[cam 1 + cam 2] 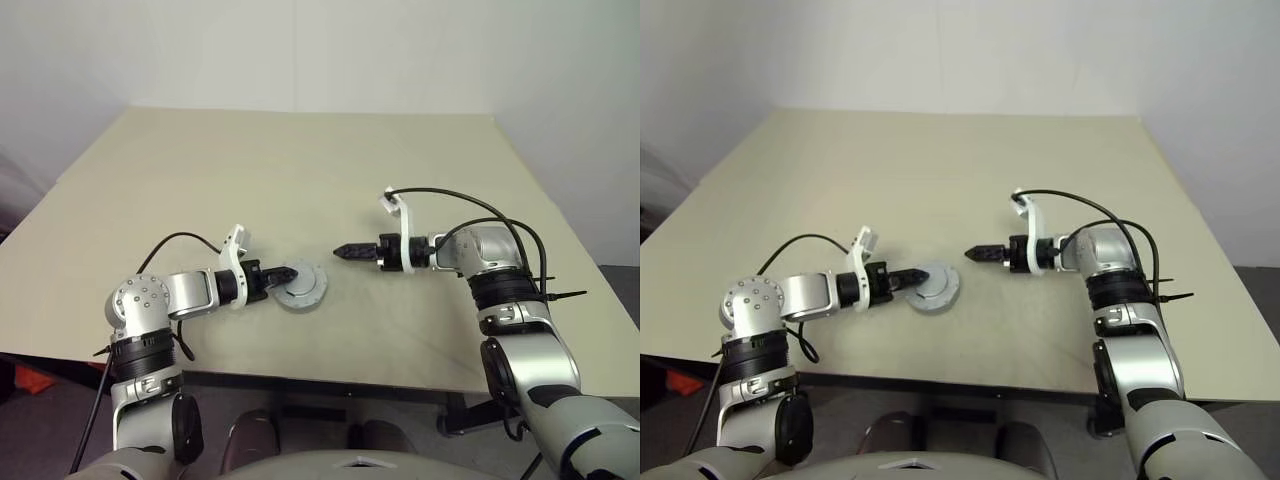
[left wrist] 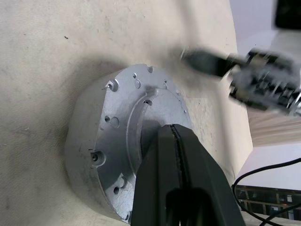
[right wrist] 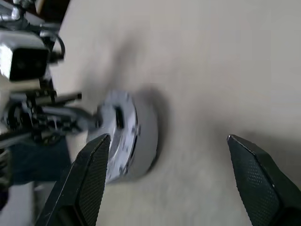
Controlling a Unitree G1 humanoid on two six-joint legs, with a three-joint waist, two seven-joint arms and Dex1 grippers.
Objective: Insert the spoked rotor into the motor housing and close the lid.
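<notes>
The left gripper (image 1: 286,274) has its fingers (image 2: 176,165) pressed together, with nothing between them, the tips resting on the top face of the lid (image 2: 124,141) near its central opening. The right gripper (image 3: 176,179) has its fingers spread wide and empty, hanging above the counter (image 1: 300,170) to the right of the assembly, pointing toward it and apart from it. The motor housing (image 3: 148,134) sits at lower centre of the head views, just left of the middle, with the lid seated on top. The spoked rotor cannot be seen; it is judged to lie inside under the lid, though this cannot be confirmed. The step in hand is judged to be seating the lid fully. To do it well, the left tips should press straight down near the centre, not at the rim, so the disc does not tip, while the right gripper steadies the side wall if the puck slides. The assembly presents as a thick round puck with a matt grey wall and a flat silver-grey top, carrying small holes and screw points around a raised inner ring.
</notes>
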